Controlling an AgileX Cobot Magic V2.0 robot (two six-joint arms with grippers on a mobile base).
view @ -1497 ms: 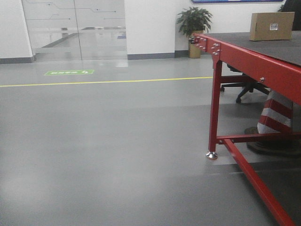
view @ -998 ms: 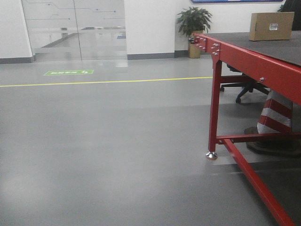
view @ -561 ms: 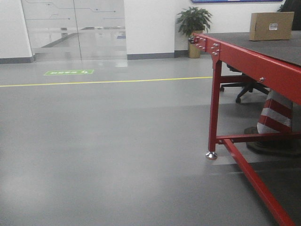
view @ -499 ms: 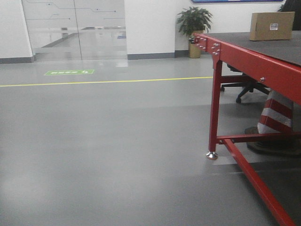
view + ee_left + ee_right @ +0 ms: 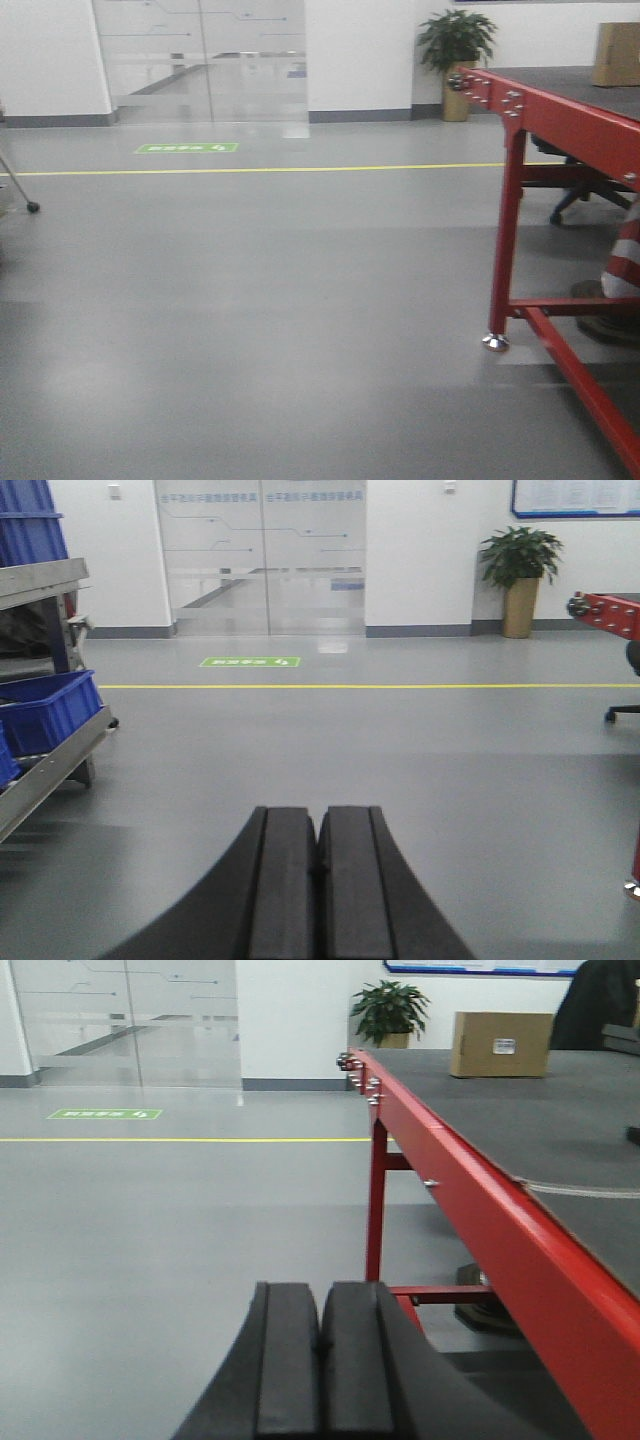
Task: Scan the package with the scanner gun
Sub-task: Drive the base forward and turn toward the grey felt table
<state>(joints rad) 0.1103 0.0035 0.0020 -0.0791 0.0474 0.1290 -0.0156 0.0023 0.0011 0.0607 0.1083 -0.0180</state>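
The plain tan cardboard package stood at the far end of the long red-framed table with a dark grey top, well apart from both arms, its small white barcode label turned toward the robot, probably so that a scanner could read it without the box being turned. In the front view only its edge showed at the upper right. The left gripper looked out over bare grey floor toward a metal cart carrying blue plastic bins; its black pads were pressed together with nothing between them. The right gripper was likewise closed flat and empty, hanging just off the near side of the table. Closed, empty jaws held low and forward suit an approach, so I judged that the work had not yet begun. The scanner gun appeared in no view, so its place could not be told; it would have to be found and grasped before any scan
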